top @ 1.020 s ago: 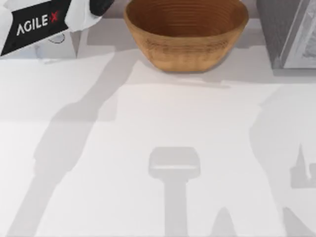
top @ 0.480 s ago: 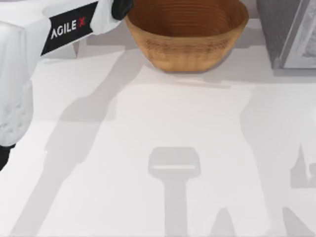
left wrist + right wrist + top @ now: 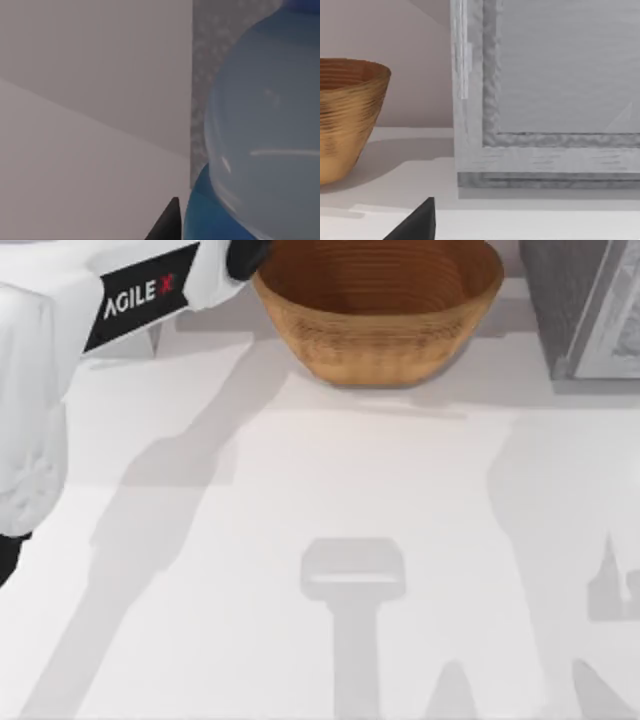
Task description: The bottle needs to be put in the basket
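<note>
Top view: left arm [image 3: 120,300] beside basket [image 3: 375,340] rim.

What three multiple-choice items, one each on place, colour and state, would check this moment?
1. The left arm reaches toward: A the basket's left rim; B the near edge; C the right side.
2. The bottle's lower part is: A red; B blue; C yellow.
3. The basket stands: A upright; B overturned; C on its side.
A: the top view shows the arm ending by the rim. B: the left wrist view shows blue below clear plastic. A: its mouth faces up.
</note>
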